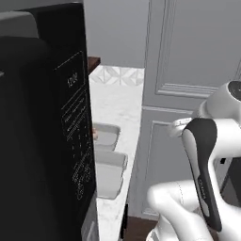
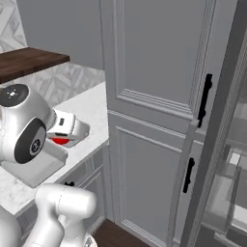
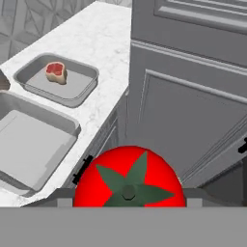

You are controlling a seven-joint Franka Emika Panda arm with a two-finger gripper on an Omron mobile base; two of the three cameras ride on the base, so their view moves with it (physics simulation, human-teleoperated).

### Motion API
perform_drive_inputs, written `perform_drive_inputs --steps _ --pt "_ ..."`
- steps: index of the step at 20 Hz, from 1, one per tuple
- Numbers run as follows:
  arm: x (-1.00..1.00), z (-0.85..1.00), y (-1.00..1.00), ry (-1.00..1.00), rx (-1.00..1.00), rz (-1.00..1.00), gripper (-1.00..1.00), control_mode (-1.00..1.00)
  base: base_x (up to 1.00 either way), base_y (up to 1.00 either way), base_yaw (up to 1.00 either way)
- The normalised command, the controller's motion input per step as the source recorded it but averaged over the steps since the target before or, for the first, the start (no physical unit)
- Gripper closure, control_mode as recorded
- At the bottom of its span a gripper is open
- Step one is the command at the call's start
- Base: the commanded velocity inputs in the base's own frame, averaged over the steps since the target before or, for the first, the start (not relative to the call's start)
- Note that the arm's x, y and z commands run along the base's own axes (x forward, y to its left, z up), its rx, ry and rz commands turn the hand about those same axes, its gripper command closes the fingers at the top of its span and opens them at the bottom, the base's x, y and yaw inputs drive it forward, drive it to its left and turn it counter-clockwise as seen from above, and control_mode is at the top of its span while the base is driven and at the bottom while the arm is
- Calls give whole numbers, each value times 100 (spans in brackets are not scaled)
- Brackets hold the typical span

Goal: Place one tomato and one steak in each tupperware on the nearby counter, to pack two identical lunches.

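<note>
Mid-carry: gripper [image 3: 129, 205] jaws clamped on a tomato [image 3: 129, 177], off the counter [image 3: 108, 58] edge by the cabinets; far tupperware [image 3: 57, 80] has a steak [image 3: 56, 72], near tupperware [image 3: 30, 144] looks empty, so next swing over one and release.

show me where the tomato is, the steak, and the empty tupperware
tomato [image 3: 129, 177]: hand view, on its red top beside the green calyx.
steak [image 3: 56, 72]: hand view, on its red middle.
empty tupperware [image 3: 29, 147]: hand view, on its bare floor.
</note>
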Motion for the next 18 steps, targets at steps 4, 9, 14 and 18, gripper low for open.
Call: perform_drive_inputs --steps 4,9,14,18 --pt "0 0 0 0 0 0 100 100 68 60 54" --pt "0 0 0 0 0 0 100 100 15 36 52" --pt "0 0 0 0 0 0 100 100 7 73 18" --pt "48 0 38 6 -8 9 100 -100 30 42 9"
